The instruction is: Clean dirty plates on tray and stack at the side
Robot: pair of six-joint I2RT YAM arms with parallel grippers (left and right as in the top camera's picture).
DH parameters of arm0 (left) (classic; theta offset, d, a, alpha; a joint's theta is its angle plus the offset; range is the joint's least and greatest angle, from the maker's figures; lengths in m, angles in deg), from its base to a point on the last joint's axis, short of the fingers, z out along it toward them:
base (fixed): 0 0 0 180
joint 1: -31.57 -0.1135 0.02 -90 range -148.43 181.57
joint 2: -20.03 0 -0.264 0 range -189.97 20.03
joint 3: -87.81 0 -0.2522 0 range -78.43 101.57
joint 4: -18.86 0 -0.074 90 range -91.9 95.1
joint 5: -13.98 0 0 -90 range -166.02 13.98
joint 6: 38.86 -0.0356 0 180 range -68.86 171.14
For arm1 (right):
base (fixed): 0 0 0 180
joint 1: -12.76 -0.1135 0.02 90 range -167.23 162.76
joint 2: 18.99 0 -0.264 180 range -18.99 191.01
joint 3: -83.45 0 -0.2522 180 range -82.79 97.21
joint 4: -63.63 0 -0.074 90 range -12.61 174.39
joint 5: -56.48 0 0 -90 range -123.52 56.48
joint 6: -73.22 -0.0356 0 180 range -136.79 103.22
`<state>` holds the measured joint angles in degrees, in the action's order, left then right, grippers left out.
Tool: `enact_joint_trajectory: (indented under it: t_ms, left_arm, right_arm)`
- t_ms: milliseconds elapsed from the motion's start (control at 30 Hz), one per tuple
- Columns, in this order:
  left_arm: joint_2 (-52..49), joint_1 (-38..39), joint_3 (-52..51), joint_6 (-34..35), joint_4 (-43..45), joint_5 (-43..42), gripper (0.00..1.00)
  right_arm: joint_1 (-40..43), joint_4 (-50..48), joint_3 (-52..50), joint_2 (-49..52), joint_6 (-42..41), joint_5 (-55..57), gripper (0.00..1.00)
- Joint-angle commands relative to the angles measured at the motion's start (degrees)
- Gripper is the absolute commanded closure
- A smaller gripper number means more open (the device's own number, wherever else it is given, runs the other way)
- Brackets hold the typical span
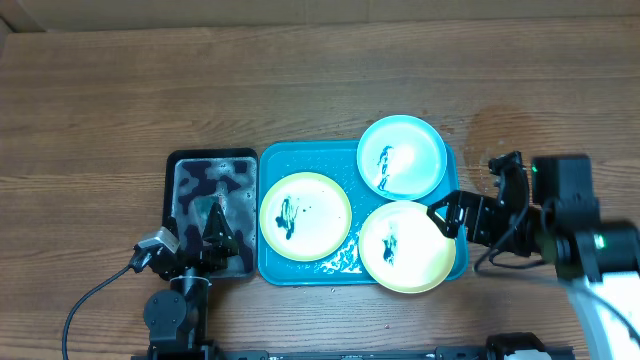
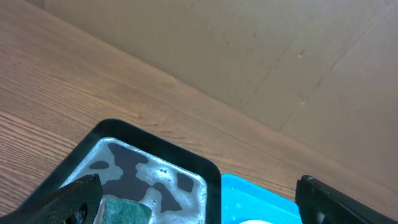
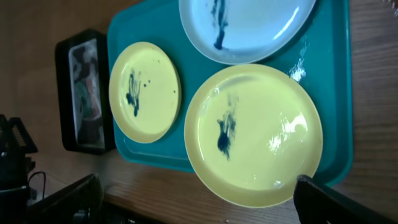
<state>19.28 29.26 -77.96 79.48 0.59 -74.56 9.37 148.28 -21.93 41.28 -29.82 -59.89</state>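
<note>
The turquoise tray (image 1: 310,158) holds three dirty plates: a yellow-green plate (image 1: 305,216) at the left, a second yellow-green plate (image 1: 406,246) at the front right, and a light blue plate (image 1: 402,157) at the back right. All have dark green smears. My right gripper (image 1: 447,213) is open and empty at the right rim of the front right plate; in the right wrist view its fingers (image 3: 199,208) straddle that plate (image 3: 255,134). My left gripper (image 1: 215,235) is open above a green sponge (image 2: 124,211).
A smaller black tray (image 1: 212,155) with soapy water stands left of the turquoise tray and holds the sponge (image 1: 210,205). Bare wooden table lies all round. A cardboard wall (image 2: 249,43) rises behind the table. A cable runs at the front left.
</note>
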Motion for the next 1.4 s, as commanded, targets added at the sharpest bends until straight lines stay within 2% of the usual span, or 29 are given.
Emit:
enact_joint_trajectory:
  t_ms: [0, 200, 600, 733, 833, 933, 1033, 1267, 1367]
  left_arm:
    - [0.4, -0.3, -0.2, -1.3, 0.1, -0.7, 0.0]
    - [0.4, -0.3, -0.2, -1.3, 0.1, -0.7, 0.0]
    - [0.4, -0.3, -0.2, -1.2, 1.6, -1.1, 0.01]
    - [0.4, -0.3, -0.1, -1.7, 1.5, -9.4, 0.0]
    - [0.1, -0.3, 1.8, -1.7, -3.3, -11.8, 0.0]
    - [-2.4, -0.3, 7.2, -2.4, -10.7, -9.6, 0.0]
    - [-8.3, -0.3, 14.7, -6.1, -16.0, -8.2, 0.0]
    - [-32.2, -0.3, 38.7, -8.3, -31.6, -8.1, 0.0]
    - [-43.9, -0.3, 51.4, -12.3, -40.9, -8.0, 0.0]
  right_arm:
    - [0.0, 3.0, 2.6, 5.3, 1.3, -0.9, 0.0]
    - [-1.6, 4.9, 2.6, 11.7, 5.6, -0.7, 0.0]
    - [-5.6, 1.5, 2.6, 12.1, 5.8, -0.7, 0.01]
    - [-5.6, 0.0, 2.6, 12.1, 5.8, -0.7, 0.01]
    - [-5.7, -1.0, 2.6, 12.1, 5.6, -0.9, 0.0]
    - [-5.7, -2.3, 2.6, 12.1, 5.6, -1.0, 0.01]
    - [-5.7, -2.8, 2.6, 12.1, 5.6, -1.0, 0.01]
    - [-6.1, -6.9, 2.6, 12.6, 5.6, -0.9, 0.0]
    - [-8.5, -10.2, 2.6, 14.0, 5.7, -0.9, 0.01]
